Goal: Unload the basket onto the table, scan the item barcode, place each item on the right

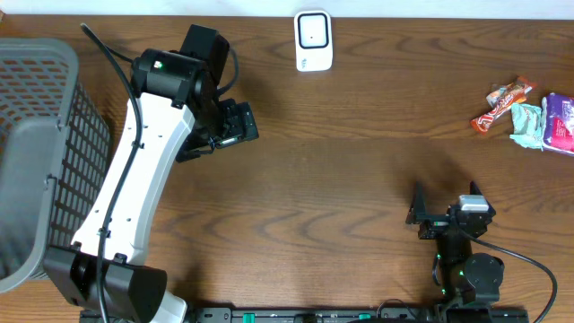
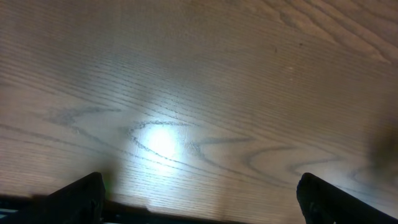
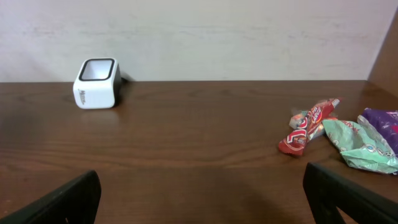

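Wrappers (image 3: 309, 126), crinkled and glossy, lie on grained wooden table (image 3: 186, 140).

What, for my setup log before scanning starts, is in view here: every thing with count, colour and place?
box-shaped barcode scanner: one, white, far edge, centre
plastic mesh basket: one, grey, left edge
crinkled snack wrapper: one, red-orange, far right
crumpled foil packet: one, mint green, beside the wrapper
glossy packet: one, purple, right edge, partly cut off
wooden table: one, brown, under everything
left gripper: one, black, open, over bare wood near the basket
right gripper: one, black, open, near edge, right side
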Available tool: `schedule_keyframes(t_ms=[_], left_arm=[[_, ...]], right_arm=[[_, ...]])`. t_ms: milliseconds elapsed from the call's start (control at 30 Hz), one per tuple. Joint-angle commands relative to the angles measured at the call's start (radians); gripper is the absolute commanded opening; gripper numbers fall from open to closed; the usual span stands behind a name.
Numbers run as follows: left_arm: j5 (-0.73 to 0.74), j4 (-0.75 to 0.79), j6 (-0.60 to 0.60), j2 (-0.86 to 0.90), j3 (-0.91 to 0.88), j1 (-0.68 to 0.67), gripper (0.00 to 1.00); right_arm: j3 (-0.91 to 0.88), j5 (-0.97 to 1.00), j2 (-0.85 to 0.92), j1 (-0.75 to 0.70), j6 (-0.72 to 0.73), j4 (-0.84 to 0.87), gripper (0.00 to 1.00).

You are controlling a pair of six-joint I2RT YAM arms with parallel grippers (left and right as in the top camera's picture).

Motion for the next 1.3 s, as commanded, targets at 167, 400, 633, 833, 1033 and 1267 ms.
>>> schedule_keyframes(t_ms=[167,400,633,833,1033,1267], left_arm=[[-0.006,-0.005,0.002,0.005,0.003,0.003,0.98],[-0.006,-0.006,0.002,0.005,0.003,0.003,0.98],[-0.006,-0.005,0.002,0.005,0.003,0.003,0.98],[-0.006,-0.005,0.002,0.005,0.003,0.003,0.98],[-0.006,-0.006,0.002,0.005,0.003,0.003,0.98],[-0.006,-0.005,0.002,0.005,0.003,0.003,0.98]], right_arm=[[-0.002,-0.002,-0.007,-0.013,-0.018,-0.008,0.99],[-0.002,-0.01,-0.007,-0.014,-0.018,-0.005,0.99],[-0.002,-0.01,-0.006,-0.018,-0.018,-0.004,0.99],[-0.002,-0.01,-0.006,-0.018,-0.018,-0.004,0.99],[-0.002,-0.01,-0.006,-0.018,-0.018,-0.004,0.99],[-0.002,-0.01,-0.006,-0.018,-0.018,-0.004,0.99]])
